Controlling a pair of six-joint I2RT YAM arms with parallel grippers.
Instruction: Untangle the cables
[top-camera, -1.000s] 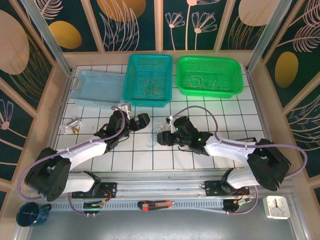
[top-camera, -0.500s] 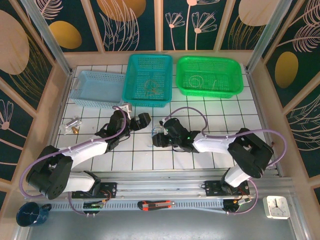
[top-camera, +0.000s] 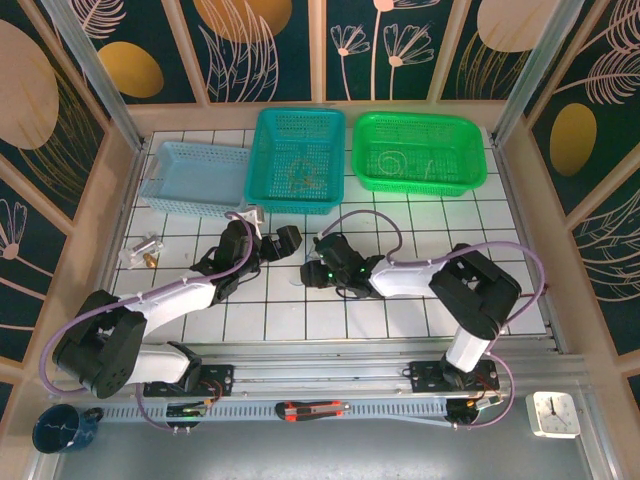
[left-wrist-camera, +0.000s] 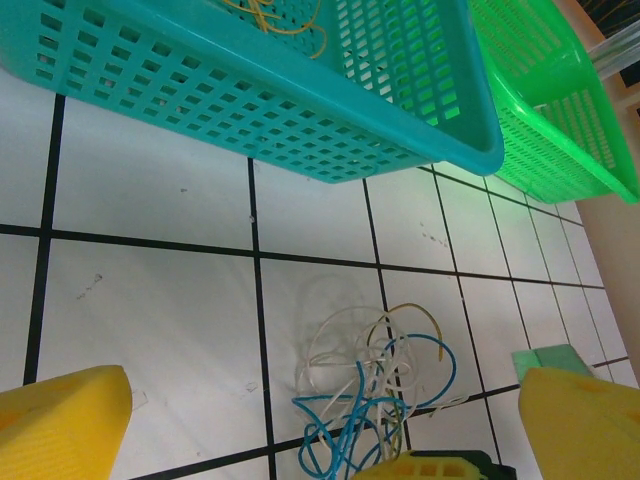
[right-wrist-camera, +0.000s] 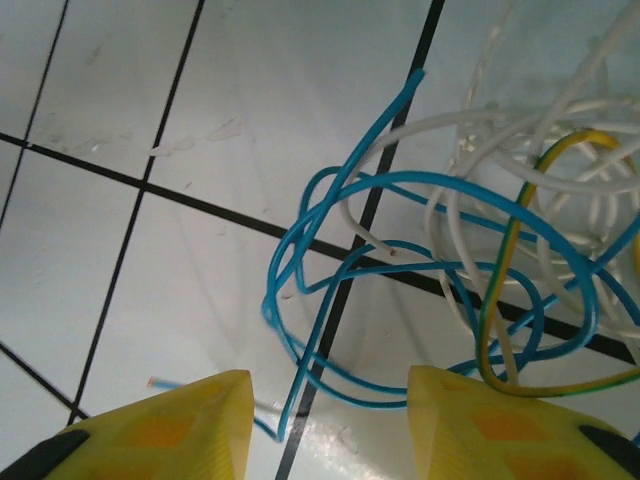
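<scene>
The cables (left-wrist-camera: 375, 385) are a small tangle of blue, whitish and yellow-green wires lying on the white tiled table. In the right wrist view the cables (right-wrist-camera: 430, 250) spread out just ahead of my right gripper (right-wrist-camera: 330, 430). Its yellow fingers (right-wrist-camera: 165, 430) stand apart, low over the tiles, with blue loops running between them and nothing clamped. My left gripper (left-wrist-camera: 320, 440) hangs wide open over the near side of the tangle, its pads far out on either side. From above, the left gripper (top-camera: 284, 241) and right gripper (top-camera: 313, 270) sit close together.
Three baskets line the back: light blue (top-camera: 195, 175), teal (top-camera: 297, 160) with a few wires inside, and green (top-camera: 418, 152) holding a pale coil. The teal basket's wall (left-wrist-camera: 300, 110) is close ahead of the left wrist. A small clear object (top-camera: 140, 252) lies at the left.
The right arm has swung left and stretched out low, bringing its gripper onto the cables. The left arm has stayed put, still wide open.
</scene>
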